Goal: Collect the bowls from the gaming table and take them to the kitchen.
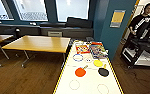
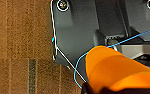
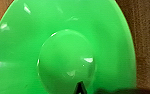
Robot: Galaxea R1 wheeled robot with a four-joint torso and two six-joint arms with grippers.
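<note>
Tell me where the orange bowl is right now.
The orange bowl shows large in the left wrist view, close to the camera, above the brown wood floor and off the gaming table.

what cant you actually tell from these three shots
- Left wrist view: the orange bowl is cut off by the picture's edge; the fingers gripping it cannot be made out.
- Right wrist view: the green bowl sits so close that its rim is cut off and only a dark fingertip shows.
- Head view: the printing on the board-game boxes on the gaming table is too blurred to read.
</note>
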